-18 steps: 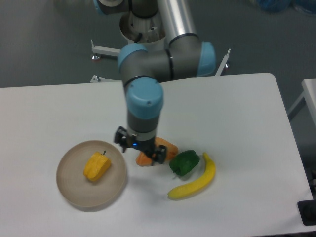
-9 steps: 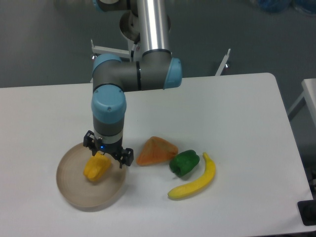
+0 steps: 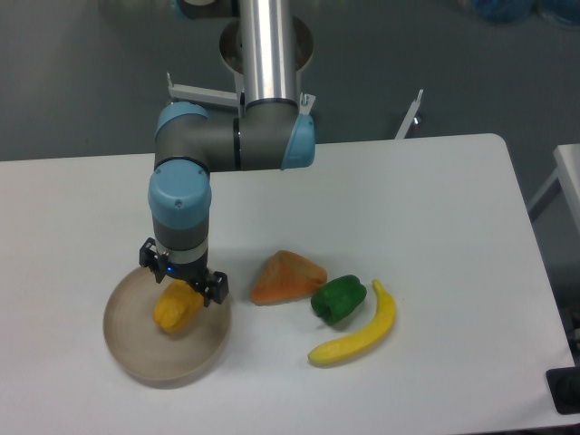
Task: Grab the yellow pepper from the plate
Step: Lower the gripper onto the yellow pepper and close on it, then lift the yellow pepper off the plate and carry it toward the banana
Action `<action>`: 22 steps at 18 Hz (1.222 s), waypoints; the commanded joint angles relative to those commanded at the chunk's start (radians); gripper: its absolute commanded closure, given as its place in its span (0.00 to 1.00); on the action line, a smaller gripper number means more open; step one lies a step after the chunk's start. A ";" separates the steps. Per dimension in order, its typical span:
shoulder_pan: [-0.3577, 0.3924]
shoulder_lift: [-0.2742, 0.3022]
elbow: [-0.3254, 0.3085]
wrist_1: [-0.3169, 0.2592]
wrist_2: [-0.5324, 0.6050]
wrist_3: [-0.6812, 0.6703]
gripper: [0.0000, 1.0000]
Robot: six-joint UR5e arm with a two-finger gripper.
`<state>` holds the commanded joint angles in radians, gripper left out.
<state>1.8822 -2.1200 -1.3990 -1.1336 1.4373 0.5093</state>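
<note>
The yellow pepper (image 3: 176,309) lies on the beige plate (image 3: 136,349) at the front left of the table. My gripper (image 3: 181,280) hangs directly over the pepper's upper end and hides its stem. Both fingers are in view, open and not touching the pepper.
An orange wedge-shaped lump (image 3: 286,276) lies to the right of the plate. To its right sit a green pepper (image 3: 339,300) and a long yellow banana (image 3: 359,331). The table's right edge is far from the plate.
The arm swung left from above the orange lump to above the plate. In the last half second it shifted a little further left, over the pepper.
</note>
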 joint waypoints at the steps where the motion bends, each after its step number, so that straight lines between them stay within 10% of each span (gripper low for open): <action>1: 0.000 0.000 0.000 0.000 0.000 0.000 0.00; 13: -0.002 -0.018 -0.009 0.005 0.029 0.002 0.00; 18: -0.025 -0.021 -0.008 0.035 0.051 0.003 0.38; 22: -0.026 -0.020 -0.006 0.035 0.051 0.005 0.49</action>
<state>1.8561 -2.1399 -1.4051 -1.0983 1.4880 0.5139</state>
